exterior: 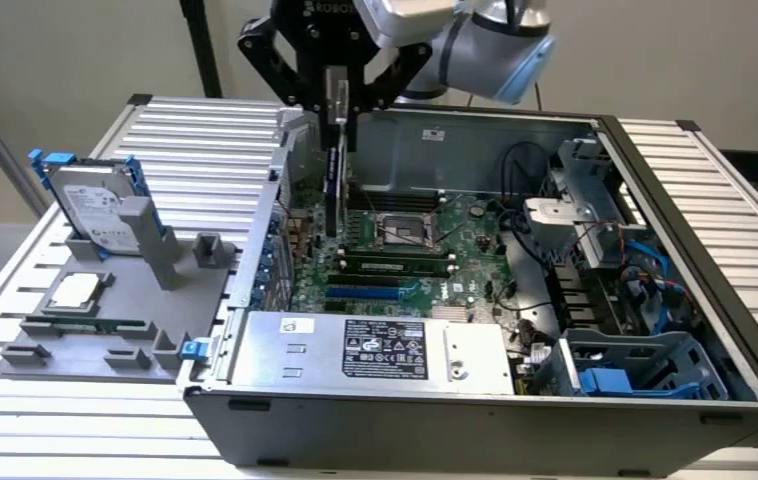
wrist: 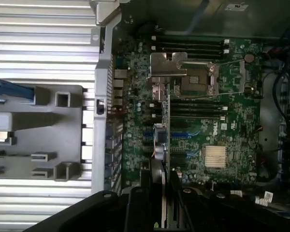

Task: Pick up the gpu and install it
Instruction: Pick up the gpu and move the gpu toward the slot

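The hand clamps the gpu by its upper edge, upright and edge-down over the motherboard inside the open computer case, seemingly to line it up with an expansion slot.

Legible marks are few: part of a brand name on the gripper and a maker's name on the motherboard.

In the exterior view, white letters reading "ROBO" stand on the black housing of the gripper, where the pale housing beside them hides the rest of the word. In the wrist view, the white word "DELL" is printed sideways on the green motherboard, beside the finned heatsink. The black label on the silver power supply carries rows of white print and approval symbols, too small to read. The white sticker beside it and the label on the hard drive are also illegible.
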You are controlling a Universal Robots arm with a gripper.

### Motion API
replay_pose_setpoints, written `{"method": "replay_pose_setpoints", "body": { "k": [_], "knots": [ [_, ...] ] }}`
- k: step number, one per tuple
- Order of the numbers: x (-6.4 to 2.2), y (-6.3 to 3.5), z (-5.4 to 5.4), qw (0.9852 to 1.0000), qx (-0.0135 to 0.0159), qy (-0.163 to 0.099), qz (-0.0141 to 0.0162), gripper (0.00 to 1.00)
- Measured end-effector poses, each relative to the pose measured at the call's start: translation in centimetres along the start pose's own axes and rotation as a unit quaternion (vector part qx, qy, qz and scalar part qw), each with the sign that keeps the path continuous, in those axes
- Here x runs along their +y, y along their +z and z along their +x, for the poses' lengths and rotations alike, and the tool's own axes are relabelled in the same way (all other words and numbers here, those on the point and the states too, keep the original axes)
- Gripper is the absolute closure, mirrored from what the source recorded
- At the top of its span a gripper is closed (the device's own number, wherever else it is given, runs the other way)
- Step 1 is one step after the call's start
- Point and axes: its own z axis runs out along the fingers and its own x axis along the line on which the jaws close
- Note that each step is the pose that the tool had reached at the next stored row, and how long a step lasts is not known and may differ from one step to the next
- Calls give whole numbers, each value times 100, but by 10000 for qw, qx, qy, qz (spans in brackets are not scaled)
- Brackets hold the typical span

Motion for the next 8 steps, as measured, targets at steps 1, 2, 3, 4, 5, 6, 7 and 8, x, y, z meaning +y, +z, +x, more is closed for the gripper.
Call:
{"method": "replay_pose_setpoints", "body": {
  "k": [1,2,3,4,5,6,7,8],
  "knots": [
    [0,19,-46,10000,0,0,3,100],
    [0,38,-91,10000,0,0,7,100],
    [1,56,-136,10000,0,0,11,100],
    [2,75,-180,10000,0,0,13,100],
    [3,93,-225,10000,0,0,14,100],
    [3,112,-270,10000,0,-1,14,100],
    [4,131,-318,10000,0,0,14,100],
    [4,151,-361,10000,0,0,14,100]
  ]
}}
